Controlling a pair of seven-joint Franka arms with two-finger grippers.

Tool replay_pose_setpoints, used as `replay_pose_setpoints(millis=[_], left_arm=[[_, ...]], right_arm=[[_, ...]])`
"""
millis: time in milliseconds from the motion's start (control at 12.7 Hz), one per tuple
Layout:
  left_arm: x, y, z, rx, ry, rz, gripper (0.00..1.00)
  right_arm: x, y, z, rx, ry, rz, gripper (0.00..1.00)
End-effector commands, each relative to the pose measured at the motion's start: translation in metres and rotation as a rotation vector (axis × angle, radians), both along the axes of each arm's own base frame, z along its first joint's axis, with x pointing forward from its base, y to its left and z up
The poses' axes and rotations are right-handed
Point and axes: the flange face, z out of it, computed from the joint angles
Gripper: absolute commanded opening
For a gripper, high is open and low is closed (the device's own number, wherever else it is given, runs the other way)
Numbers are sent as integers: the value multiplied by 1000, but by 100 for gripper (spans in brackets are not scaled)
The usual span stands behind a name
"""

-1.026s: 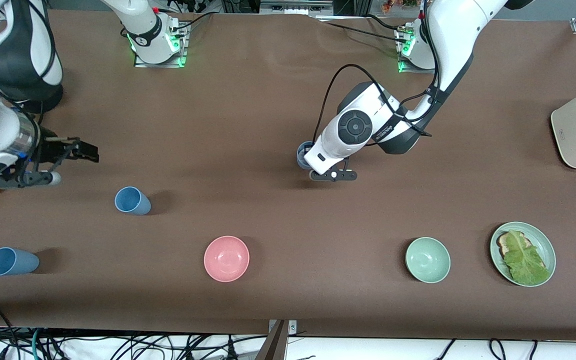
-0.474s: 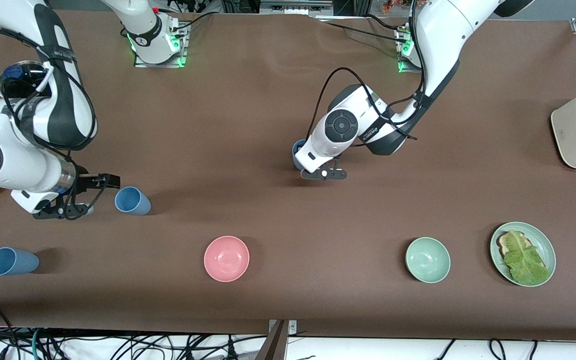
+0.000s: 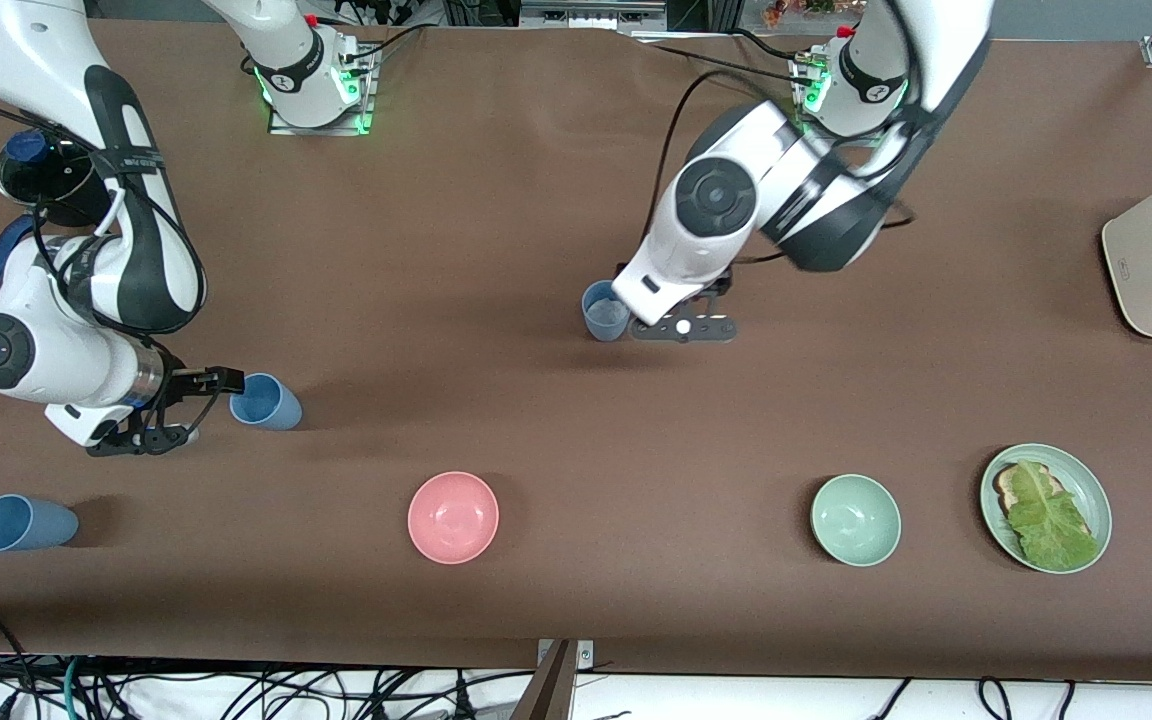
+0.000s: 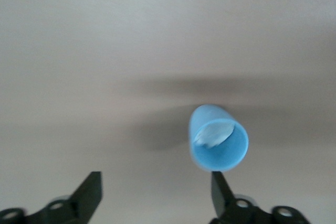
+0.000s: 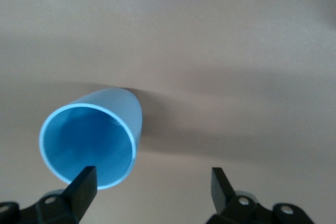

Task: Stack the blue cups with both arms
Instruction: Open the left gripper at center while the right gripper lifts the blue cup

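Since the earlier frame the left tool has been lifted off the middle blue cup, which is left upright on the table, farther from the front camera than the pink bowl; its fingers are spread wide on nothing. The right tool has been lowered toward the second blue cup, its jaws open and still well above the rim, nothing yet clamped. A third blue cup is seen beside the bowl near the table's end at the right arm's side, with bare cloth between cups and bowl.
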Motion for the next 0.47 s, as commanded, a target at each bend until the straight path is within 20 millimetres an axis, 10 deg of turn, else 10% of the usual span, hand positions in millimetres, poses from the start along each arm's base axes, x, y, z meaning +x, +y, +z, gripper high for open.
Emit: replay_pose_setpoints(millis=[0, 395], left_arm=[[43, 72, 66, 2, 1, -56, 100], [62, 199, 141, 3, -64, -55, 100]], right_arm=[[1, 0, -5, 18, -15, 11, 88], [1, 1, -14, 46, -9, -12, 71]])
